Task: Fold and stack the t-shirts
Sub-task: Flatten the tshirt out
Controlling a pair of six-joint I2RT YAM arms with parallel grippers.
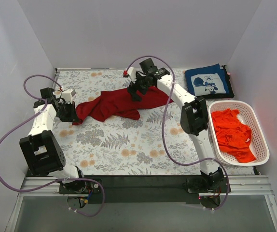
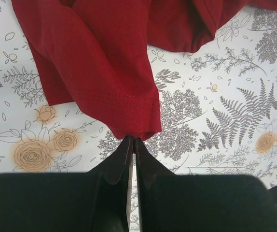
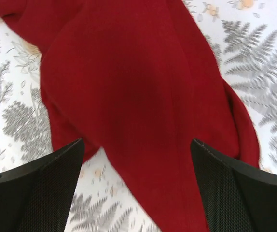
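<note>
The dark red t-shirt [image 1: 119, 104] lies crumpled across the far middle of the floral table cloth. My left gripper [image 1: 73, 115] is shut on its left hem corner; in the left wrist view the gripper [image 2: 132, 140] pinches the stitched hem of the shirt [image 2: 104, 63]. My right gripper [image 1: 134, 94] is open just above the shirt's right part, and in the right wrist view the gripper [image 3: 137, 147] has the red cloth [image 3: 138, 87] spread between its wide-apart fingers. The navy printed t-shirt [image 1: 207, 82] lies folded at the far right. The orange-red t-shirt [image 1: 231, 134] lies bunched in the basket.
The white perforated basket [image 1: 261, 140] stands at the right edge of the table. The floral table cloth [image 1: 124, 145] covers the table. White walls close in the back and both sides.
</note>
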